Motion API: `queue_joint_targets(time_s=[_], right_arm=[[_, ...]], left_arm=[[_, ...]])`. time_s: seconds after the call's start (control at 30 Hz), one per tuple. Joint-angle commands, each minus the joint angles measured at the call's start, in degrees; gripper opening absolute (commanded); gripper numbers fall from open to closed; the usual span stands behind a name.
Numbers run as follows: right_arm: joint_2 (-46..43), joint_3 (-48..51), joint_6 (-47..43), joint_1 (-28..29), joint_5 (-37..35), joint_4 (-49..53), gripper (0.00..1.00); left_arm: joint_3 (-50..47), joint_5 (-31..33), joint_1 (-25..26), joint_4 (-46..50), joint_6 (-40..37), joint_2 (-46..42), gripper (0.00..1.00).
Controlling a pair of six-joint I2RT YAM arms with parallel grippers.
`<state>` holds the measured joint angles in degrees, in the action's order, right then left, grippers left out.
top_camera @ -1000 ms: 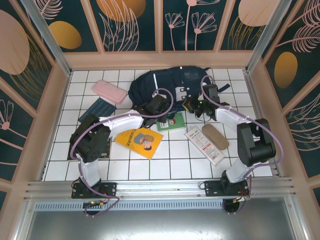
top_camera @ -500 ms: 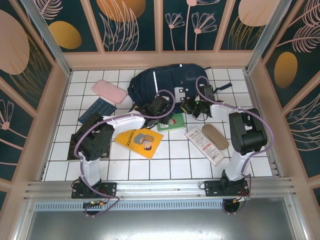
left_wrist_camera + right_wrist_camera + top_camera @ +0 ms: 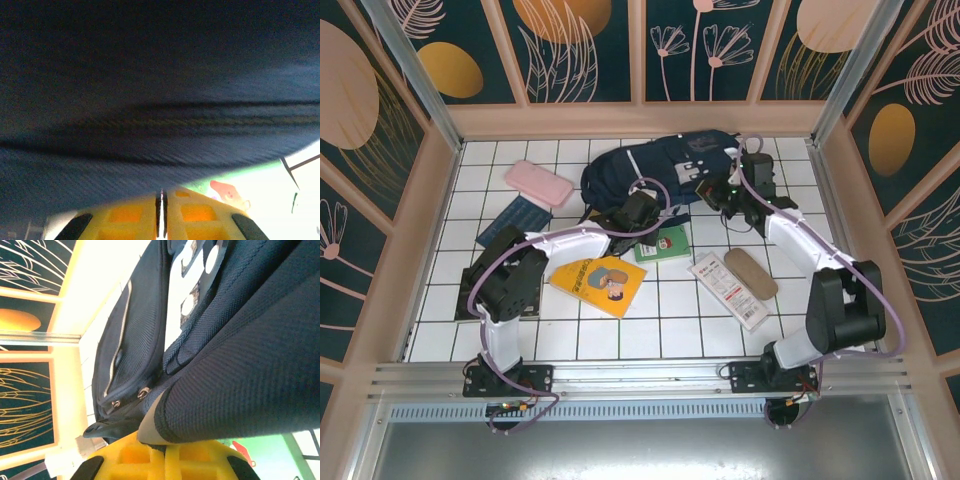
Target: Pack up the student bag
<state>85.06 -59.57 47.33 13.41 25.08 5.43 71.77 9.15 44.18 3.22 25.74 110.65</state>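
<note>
Looks like the bag-opening step. Student bag (image 3: 655, 165) sits far-centre on desk (image 3: 680, 315). Right claw (image 3: 723, 192) is clamped tight on a fold of its fabric. Left claw (image 3: 628, 216) is pressed nearly closed at the bag's near edge, can't tell if it's pinching cloth. Next, probably: pull the mouth apart.

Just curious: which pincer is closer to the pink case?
Left. The left pincer is at the student bag's near edge, right of the pink case; the right pincer grips it farther right.
</note>
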Motion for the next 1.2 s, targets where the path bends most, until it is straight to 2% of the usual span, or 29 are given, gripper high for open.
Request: queue_joint_targets(time_s=[0.0,0.23,0.57,0.73,0.87,1.03,1.17], right_arm=[[-0.83,1.68,-2.92,-1.27,0.41,0.96,0.0],[4.47,2.47,-5.8,-6.61,-0.19,-2.27,0.0],[17.46,-0.19,-8.32,-8.4,-1.42,-5.92,0.0],[22.03,-2.51,-9.2,-8.65,-3.98,-5.37,0.0],[23.08,-3.07,-9.39,-8.64,-3.68,-5.34,0.0],[23.16,-3.7,-10.15,-8.87,-4.41,-4.67,0.0],[23.42,-4.15,-9.46,-8.92,-2.64,-5.02,0.0]], left_arm=[[3.98,1.28,-0.51,-0.42,0.22,3.6,0.14],[14.71,1.45,-1.53,1.25,-0.85,12.15,0.13],[26.28,2.65,-3.8,5.08,-1.08,23.09,0.13],[26.41,3.29,-4.12,5.55,-1.45,23.25,0.13],[23.66,-1.76,-3.95,4.57,-1.22,19.8,0.13],[15.66,-5.76,-2.59,-2.07,-1.03,13.1,0.14],[15.34,-8.18,-1.31,-4.97,-3.04,13.23,0.14]])
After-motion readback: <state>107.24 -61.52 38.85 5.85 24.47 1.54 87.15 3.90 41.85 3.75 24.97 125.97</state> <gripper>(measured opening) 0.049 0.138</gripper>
